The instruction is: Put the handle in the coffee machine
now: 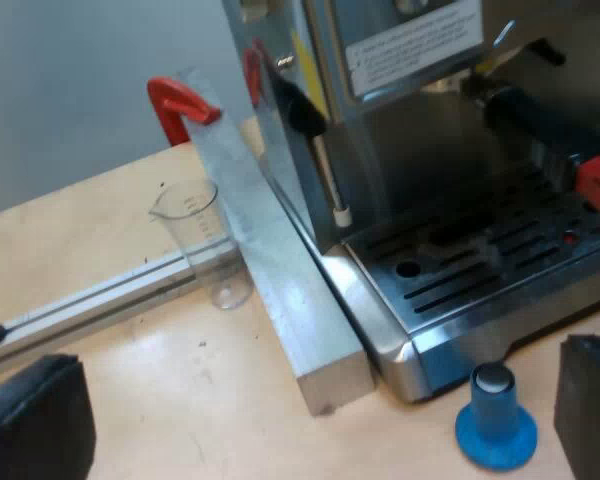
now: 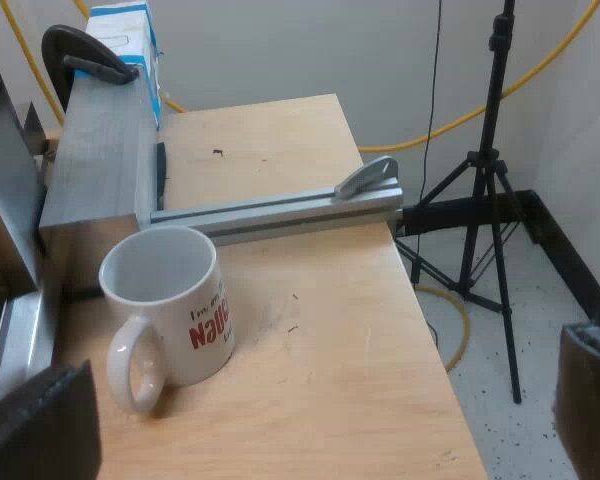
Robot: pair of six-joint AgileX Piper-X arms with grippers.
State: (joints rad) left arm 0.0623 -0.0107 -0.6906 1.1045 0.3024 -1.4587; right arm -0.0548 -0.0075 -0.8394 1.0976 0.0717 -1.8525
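The handle [image 1: 535, 120] sits at the front of the espresso machine [image 1: 420, 170], red end showing, as our left gripper [image 1: 310, 410] near the blue tamper [image 1: 495, 420] and right gripper [image 2: 310, 415] near the mug [image 2: 170, 300] gape wide and empty; any locking twist, we judge, needs a square grasp.

The left pincer [image 1: 310, 415] is made up of two black fingers [image 1: 35, 420], blocky in shape, with softly rounded upper corners and a matte, slightly grainy surface. The right pincer [image 2: 315, 415] is built alike: its two fingers [image 2: 588, 405] are seen as dark, squared slabs, a paler grey edge being caught along the top of one
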